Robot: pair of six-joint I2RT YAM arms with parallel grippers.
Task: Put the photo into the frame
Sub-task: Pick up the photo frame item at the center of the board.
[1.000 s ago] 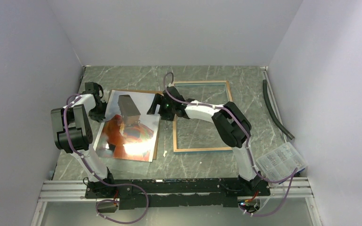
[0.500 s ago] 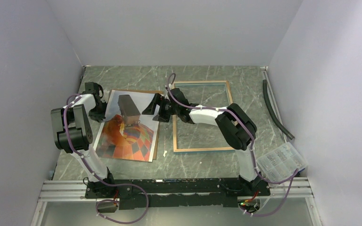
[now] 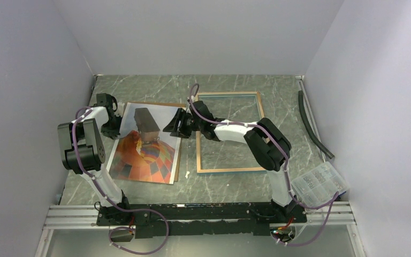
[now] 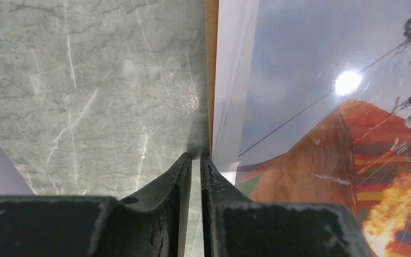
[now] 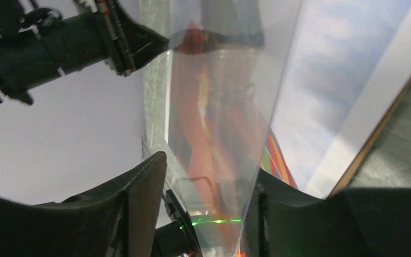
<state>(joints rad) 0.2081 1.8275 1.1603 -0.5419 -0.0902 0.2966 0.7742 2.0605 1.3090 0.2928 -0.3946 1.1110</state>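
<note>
The large white-bordered balloon photo is being supported by a brown backing board, beside the wood-rimmed rectangular frame. The left gripper is being held nearly closed on nothing at the photo's left edge, the right gripper spread apart at its right edge.

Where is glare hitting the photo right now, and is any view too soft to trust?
Left wrist: one bright lamp spot on the sky of the photo, print otherwise sharp. Top: the photo reads clean, no washout. Right wrist: a shiny sheet between the fingers mirrors the print's colours, soft and hard to read.
</note>
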